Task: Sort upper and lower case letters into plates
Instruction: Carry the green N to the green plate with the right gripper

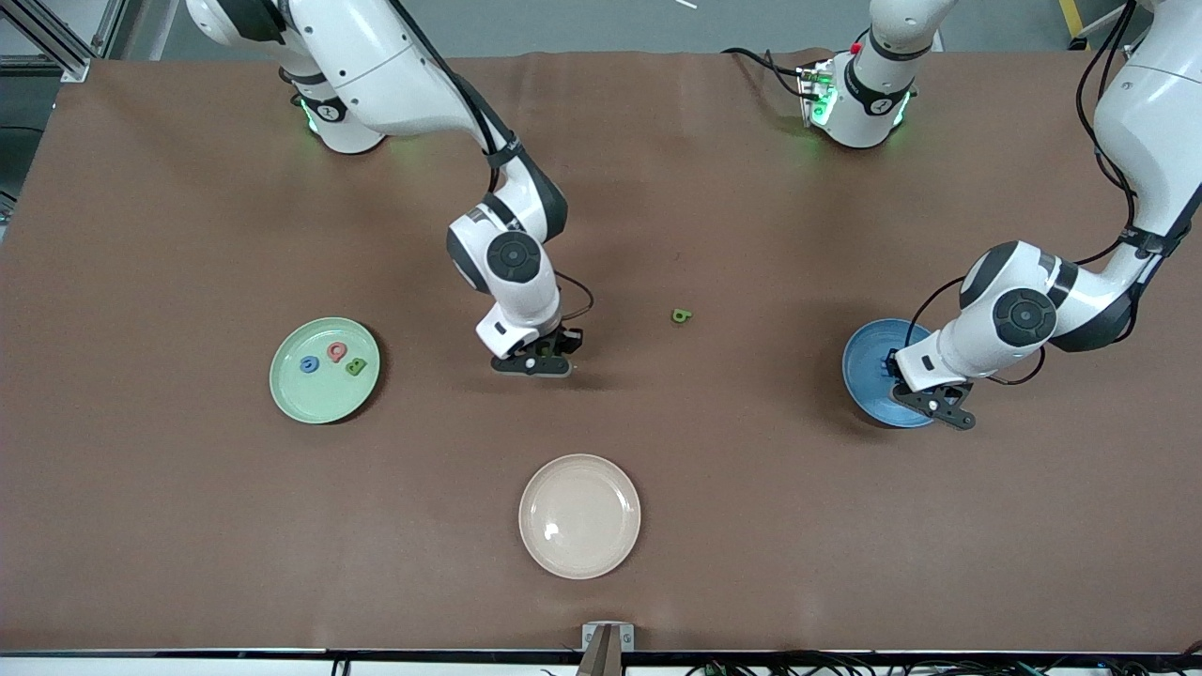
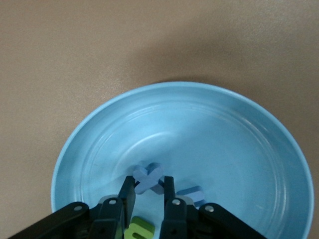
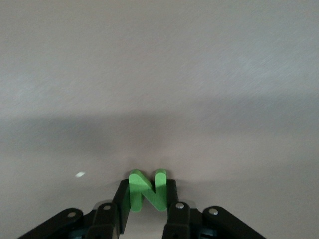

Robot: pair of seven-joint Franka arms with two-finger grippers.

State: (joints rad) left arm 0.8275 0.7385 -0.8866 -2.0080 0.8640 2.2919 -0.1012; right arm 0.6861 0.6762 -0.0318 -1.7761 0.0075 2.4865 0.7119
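Letter N [image 3: 147, 191], green and a capital, is sitting between the fingers of the right gripper [image 1: 537, 364] low at the table's middle, the fingers clenching on its 2 outer edges. Judging by its look, the piece is a light, stiff, flat toy with little edge to catch, so a grip across its width is appearing sound but liable to slip if skewed. Mint plate [image 1: 324, 370], toward the right arm's end, is already carrying 3 letters: blue G [image 1: 309, 364], pink Q [image 1: 336, 352], green B [image 1: 356, 367]. Cream plate [image 1: 579, 515] is lying nearer the front camera, off the direct path. Small green b [image 1: 681, 315] is resting alone on the table. Left gripper [image 2: 148, 201] is hanging over the blue plate [image 2: 209, 119], fingers closed on a blue x [image 2: 149, 178].
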